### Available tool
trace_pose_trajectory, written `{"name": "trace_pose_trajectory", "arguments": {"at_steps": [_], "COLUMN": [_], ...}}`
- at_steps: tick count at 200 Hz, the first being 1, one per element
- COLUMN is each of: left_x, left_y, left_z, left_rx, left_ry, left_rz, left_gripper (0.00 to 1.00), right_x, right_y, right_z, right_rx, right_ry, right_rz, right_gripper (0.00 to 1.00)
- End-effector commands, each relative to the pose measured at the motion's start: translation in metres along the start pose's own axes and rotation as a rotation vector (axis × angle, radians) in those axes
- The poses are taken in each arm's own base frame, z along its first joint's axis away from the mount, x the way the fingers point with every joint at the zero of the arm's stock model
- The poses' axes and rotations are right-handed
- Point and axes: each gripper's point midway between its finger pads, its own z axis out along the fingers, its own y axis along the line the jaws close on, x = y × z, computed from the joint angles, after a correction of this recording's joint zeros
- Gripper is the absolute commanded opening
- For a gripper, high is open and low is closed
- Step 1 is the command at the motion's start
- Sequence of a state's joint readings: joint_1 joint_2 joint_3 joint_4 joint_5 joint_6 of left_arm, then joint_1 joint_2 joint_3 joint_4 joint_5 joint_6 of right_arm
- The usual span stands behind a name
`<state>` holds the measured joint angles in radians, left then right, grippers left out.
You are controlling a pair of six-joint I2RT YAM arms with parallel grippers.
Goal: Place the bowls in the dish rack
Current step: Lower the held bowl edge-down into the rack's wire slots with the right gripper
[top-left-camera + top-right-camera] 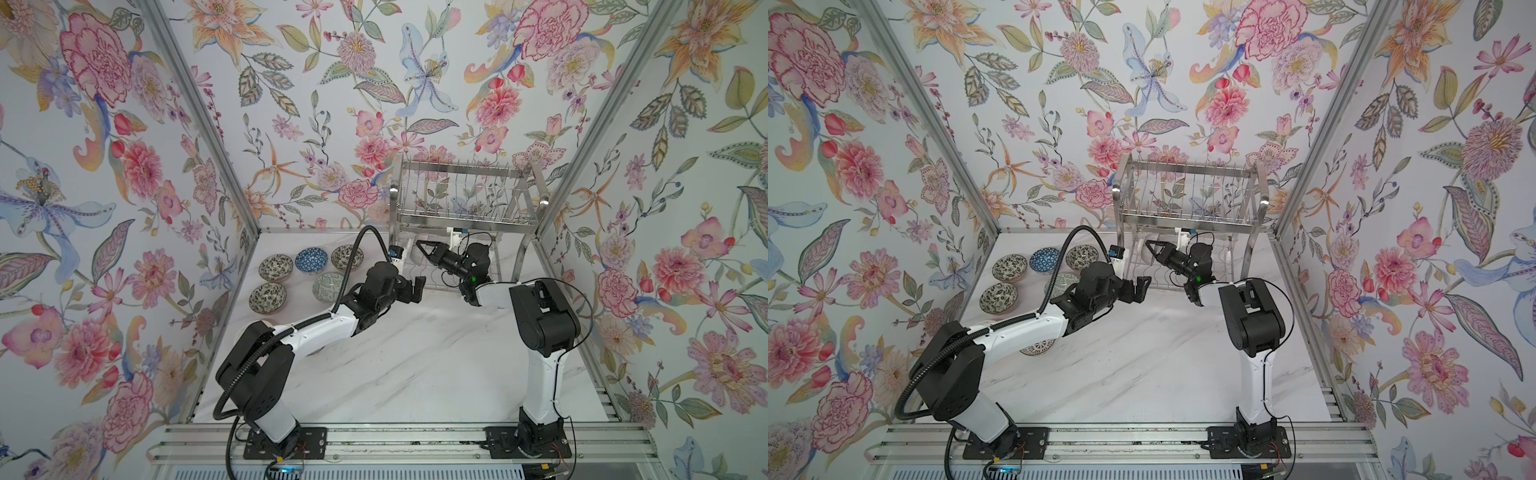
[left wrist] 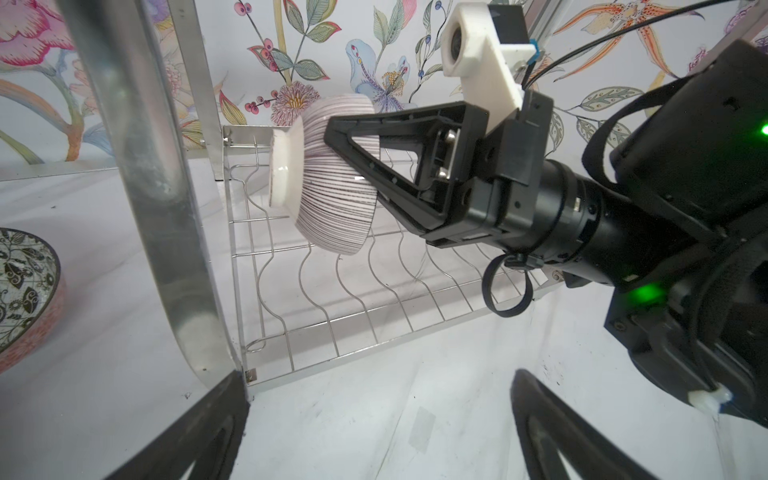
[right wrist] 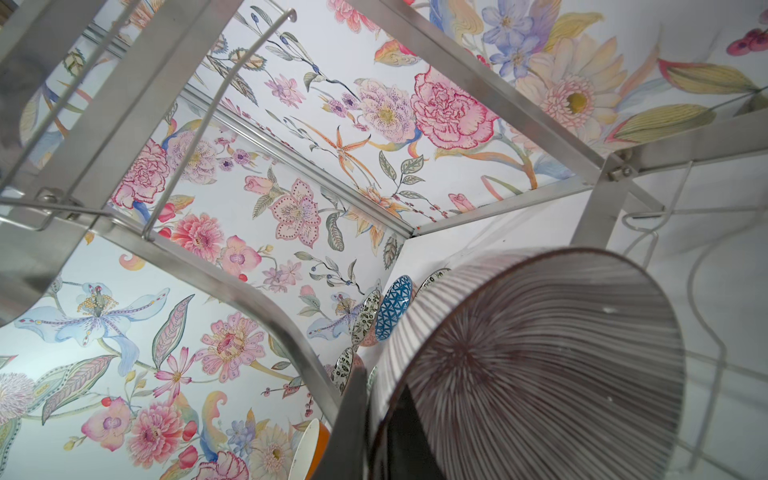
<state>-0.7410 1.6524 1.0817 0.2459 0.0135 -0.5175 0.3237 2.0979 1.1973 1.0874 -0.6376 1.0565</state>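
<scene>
Striped bowl (image 3: pixel 540 365) is riding edgewise, rim pinched in right tool (image 2: pixel 332 136), to suit one-o'clock rack (image 1: pixel 465 221) slots; left tool (image 1: pixel 415 289) is gaping empty.

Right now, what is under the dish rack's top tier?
The right gripper, shut on a striped bowl tipped on edge over the lower wire shelf; they cover some wires.

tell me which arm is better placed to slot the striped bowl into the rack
Right. The right gripper is shut on the striped bowl, holding it on edge over the lower wires of the dish rack. The left gripper is open and empty outside it.
</scene>
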Motion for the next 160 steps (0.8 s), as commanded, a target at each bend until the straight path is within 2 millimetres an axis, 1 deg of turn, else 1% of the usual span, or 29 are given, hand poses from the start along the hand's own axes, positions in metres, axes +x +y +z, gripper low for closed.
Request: {"name": "trace_pose_trajectory", "arguments": {"at_steps": [1,71,146,160], "left_x": [-0.007,-0.009,-0.019,-0.021], "left_y": [-0.004,-0.005,-0.001,-0.001], "left_z": [0.007,0.026,0.034,0.035], "left_rx": [-0.012,-0.029,-0.069,-0.070], "left_ry": [-0.008,0.013,0.015,0.012], "left_rz": [0.028,0.056,0.080,0.080], "left_gripper": [0.99,0.99,0.99,0.99], "right_x": [-0.025,-0.033,-0.037,-0.040], "right_y": [0.024,0.003,-0.019,-0.018], "right_z": [0.007,0.027,0.045,0.045], "right_rx": [-0.106,-0.134,-0.160,-0.176], "right_ry": [-0.050,-0.051,-0.053,-0.070], "right_rz": [-0.052,-0.022,-0.009,-0.018], "right_gripper": [0.00,0.00,0.00,0.00]}}
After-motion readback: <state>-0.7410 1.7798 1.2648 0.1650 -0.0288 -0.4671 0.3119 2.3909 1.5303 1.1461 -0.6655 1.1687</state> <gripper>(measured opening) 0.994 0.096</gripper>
